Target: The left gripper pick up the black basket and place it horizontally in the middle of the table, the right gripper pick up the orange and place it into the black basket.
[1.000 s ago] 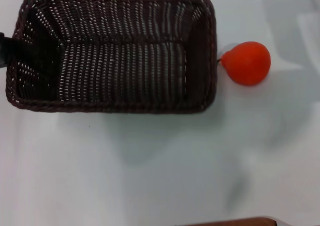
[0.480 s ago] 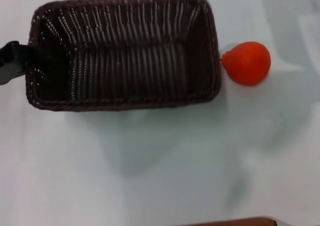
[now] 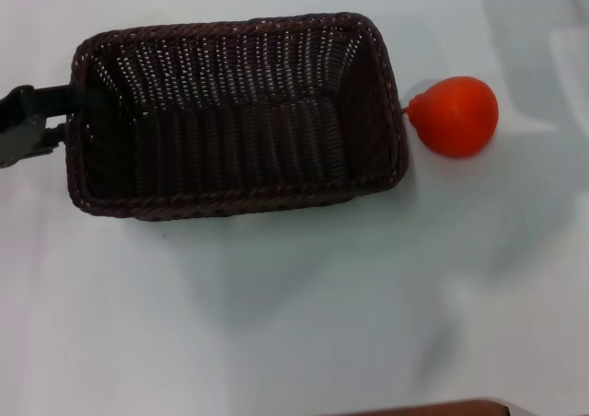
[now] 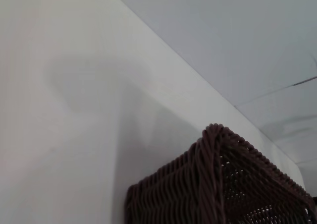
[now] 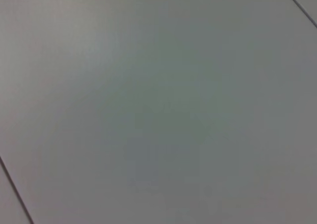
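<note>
- Left claw: black, blocky, only partly showing at the far left of the head view, meeting the short left end of the basket. It appears to be letting go of that end wall, though the fingertips themselves are hidden behind the weave, so the release is a judgement.
- Black basket: large, dark woven, braided rim, lying lengthwise across the counter. Over the last second it has been shrinking in the head view and shifting rightward, with its left end swinging in from the frame edge. Judged meaning: it is being lowered and settled toward the middle, so the placing step is nearing its close.
- Black basket, left wrist view: one braided corner is showing close up, with the white surface beyond it. Whether the underside is touching the counter is not showing here.
- Counter: plain white and slightly glossy, carrying a soft shadow below the basket.
- Orange: glossy orange-red, pear-shaped, sitting just beside the basket's right end with its narrowed end pointing toward the rim. It is keeping the same spot as a second ago, untouched; it is not yet in the basket.
- Right claw: not appearing in any view; the right wrist view is showing only a blank pale surface, so its opening cannot be seen.
</note>
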`<state>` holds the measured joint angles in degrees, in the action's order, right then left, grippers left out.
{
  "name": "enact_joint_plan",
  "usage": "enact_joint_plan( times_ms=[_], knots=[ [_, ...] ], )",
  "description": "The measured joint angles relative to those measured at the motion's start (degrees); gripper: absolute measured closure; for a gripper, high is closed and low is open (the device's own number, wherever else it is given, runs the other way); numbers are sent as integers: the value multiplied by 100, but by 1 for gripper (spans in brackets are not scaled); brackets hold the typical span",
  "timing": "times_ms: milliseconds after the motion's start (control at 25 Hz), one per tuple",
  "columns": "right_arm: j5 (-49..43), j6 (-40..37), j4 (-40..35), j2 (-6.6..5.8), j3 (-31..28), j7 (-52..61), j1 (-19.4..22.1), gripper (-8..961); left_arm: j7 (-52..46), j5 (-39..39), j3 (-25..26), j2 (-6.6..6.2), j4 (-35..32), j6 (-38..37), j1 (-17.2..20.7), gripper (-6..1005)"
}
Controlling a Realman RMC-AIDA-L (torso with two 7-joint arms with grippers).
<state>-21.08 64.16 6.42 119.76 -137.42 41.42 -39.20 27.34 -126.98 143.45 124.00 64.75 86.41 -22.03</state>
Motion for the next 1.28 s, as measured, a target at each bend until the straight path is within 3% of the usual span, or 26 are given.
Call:
enact_joint_plan(
  times_ms=[240,360,440,520,640,760,880,1040,1280],
  knots=[
    [-52,84,110,-36,528,104,102,252,213,157,92,-95,245,29,175,369],
    [-77,69,443,-87,1082,397,281,248,729,405,543,-269,442,151,272,307],
    [-245,21,784,-186,1526,787,481,232,941,525,725,-298,477,173,291,266],
    [-668,-29,1140,-362,1937,1342,700,203,1449,910,1060,-289,489,184,313,246],
    [-1794,-98,1767,-770,2354,2434,934,144,2470,1737,1584,-161,333,172,321,247],
    [-3633,-46,2550,-1238,2504,3887,1107,56,3064,2235,1745,-82,154,147,323,242],
    [-5402,266,3412,-1514,2398,5141,1278,-2,3880,2913,1796,-25,-159,130,325,215],
    [-7026,1077,4189,-1570,1911,5897,1467,2,4412,3387,1800,-37,-637,107,279,164],
    [-8216,1750,4336,-1429,1416,6255,1615,7,4646,3492,1793,-125,-1036,-10,84,113]
  ],
)
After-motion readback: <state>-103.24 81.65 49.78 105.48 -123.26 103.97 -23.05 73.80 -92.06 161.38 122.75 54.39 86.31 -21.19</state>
